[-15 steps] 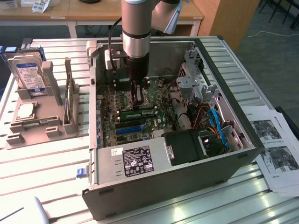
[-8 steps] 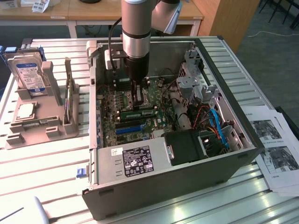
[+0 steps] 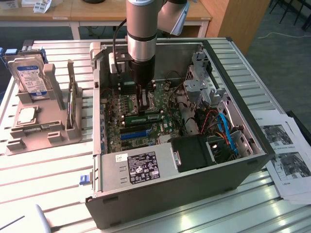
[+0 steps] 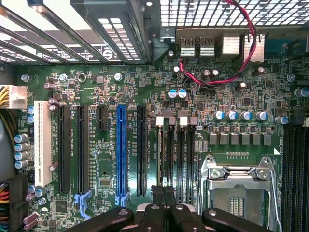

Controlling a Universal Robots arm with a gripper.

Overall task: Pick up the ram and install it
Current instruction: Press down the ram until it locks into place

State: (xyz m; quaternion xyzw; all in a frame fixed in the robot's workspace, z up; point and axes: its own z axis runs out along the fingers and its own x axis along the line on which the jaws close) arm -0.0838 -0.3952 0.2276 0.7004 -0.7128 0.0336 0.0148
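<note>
Inside the open computer case (image 3: 194, 189), which stood on a slatted metal table (image 3: 43, 179), the arm reached straight down over the motherboard (image 4: 231, 96). Beside the case, on the exterior view's left, a grey stand held a hard drive (image 3: 31, 80). On the board, the blue expansion slot (image 4: 120, 145) ran parallel to the black memory slots (image 4: 176, 154), with the open CPU socket (image 4: 239, 193) just beyond them.

The gripper (image 4: 164, 215) hung low above those memory slots, its fingers drawn fully together with nothing visibly clamped between them. In the exterior view the ram (image 3: 144, 118) was a narrow green stick standing on edge along the slot area, directly under the gripper (image 3: 143, 104). Whether the tips touched its top edge, or whether it sat fully home, could not be told.

The stick looked light and stiff but thin, so probably brittle under any bending or twisting load. Its flat faces carry chips, and its lower edge carries the contacts. The sensible hold would be across the thickness near the middle of the long upper edge, keeping it upright and square to the slot.
</note>
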